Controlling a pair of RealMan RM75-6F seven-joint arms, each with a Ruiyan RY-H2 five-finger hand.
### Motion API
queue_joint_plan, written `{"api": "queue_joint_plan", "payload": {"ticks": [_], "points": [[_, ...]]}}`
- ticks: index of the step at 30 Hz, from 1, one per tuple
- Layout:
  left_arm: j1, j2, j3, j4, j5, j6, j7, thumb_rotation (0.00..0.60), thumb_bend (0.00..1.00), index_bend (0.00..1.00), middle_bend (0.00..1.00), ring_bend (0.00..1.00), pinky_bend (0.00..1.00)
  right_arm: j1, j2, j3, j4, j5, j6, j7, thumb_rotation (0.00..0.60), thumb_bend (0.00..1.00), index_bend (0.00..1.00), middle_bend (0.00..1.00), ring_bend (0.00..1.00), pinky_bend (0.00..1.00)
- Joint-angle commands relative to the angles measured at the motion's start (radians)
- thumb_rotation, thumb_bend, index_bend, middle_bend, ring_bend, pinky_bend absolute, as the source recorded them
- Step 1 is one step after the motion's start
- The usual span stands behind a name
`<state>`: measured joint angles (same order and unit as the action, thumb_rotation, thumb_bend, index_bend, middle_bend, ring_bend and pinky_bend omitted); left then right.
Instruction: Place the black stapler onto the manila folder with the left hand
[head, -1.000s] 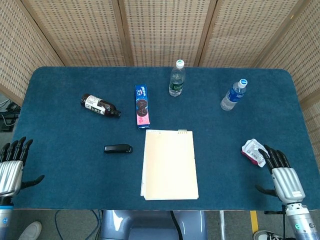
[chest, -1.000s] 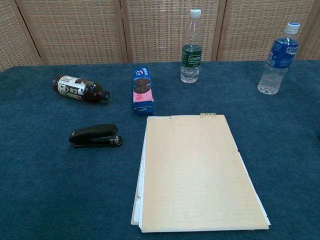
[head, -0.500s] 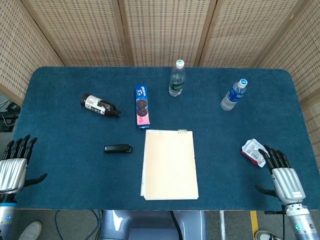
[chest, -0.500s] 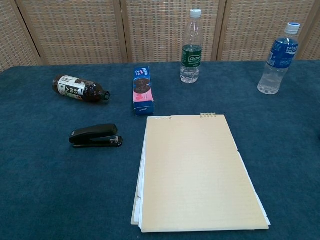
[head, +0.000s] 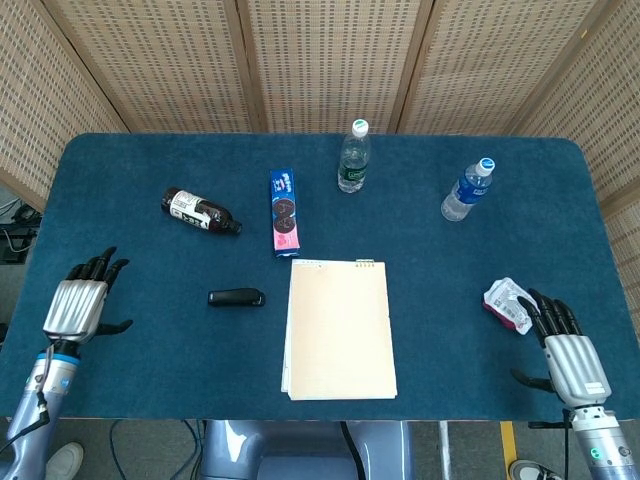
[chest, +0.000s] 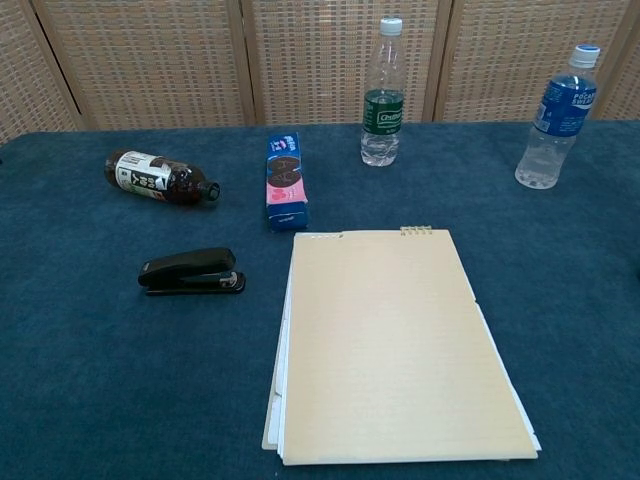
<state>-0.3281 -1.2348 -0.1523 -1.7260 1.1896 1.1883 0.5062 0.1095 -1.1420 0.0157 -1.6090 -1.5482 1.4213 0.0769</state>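
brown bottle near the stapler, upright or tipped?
Tipped. The brown bottle lies on its side on the blue table, cap toward the cookie box.

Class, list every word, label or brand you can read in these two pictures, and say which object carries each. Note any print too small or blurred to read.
"Chi..." in white on the green label: clear bottle; the rest is unreadable.
White print on the blue label: blue-capped bottle; too blurred to read.
Label on the lying brown bottle: too small to read.
Cookie box: logo too blurred to read.
Stapler, folder: no text.
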Motion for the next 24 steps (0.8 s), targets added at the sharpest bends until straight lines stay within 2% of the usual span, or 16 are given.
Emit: {"api": "queue_joint_plan", "payload": {"ticks": [1, 5, 11, 24], "points": [[-0.052, -0.052, -0.015, 0.032, -0.055, -0.051, 0.044, 0.600, 0.15, 0.24, 0.12, 0.18, 0.23, 0.000, 0.003, 0.002, 0.000, 0.001, 0.002, 0.007, 0.600, 0.15, 0.07, 0.00, 0.00, 0.00], [-0.092, -0.094, -0.022, 0.050, -0.101, -0.079, 0.082, 0.600, 0.22, 0.28, 0.15, 0.20, 0.23, 0.000, 0.005, 0.004, 0.001, 0.003, 0.001, 0.015, 0.600, 0.15, 0.07, 0.00, 0.00, 0.00], [-0.157, -0.158, -0.027, 0.089, -0.172, -0.115, 0.143, 0.600, 0.28, 0.33, 0.19, 0.22, 0.25, 0.001, 0.007, 0.005, 0.003, 0.004, 0.001, 0.025, 0.600, 0.15, 0.07, 0.00, 0.00, 0.00], [-0.246, -0.267, -0.024, 0.107, -0.284, -0.109, 0.239, 0.600, 0.29, 0.36, 0.20, 0.23, 0.25, 0.001, 0.016, 0.009, 0.004, 0.009, 0.000, 0.055, 0.600, 0.15, 0.07, 0.00, 0.00, 0.00]]}}
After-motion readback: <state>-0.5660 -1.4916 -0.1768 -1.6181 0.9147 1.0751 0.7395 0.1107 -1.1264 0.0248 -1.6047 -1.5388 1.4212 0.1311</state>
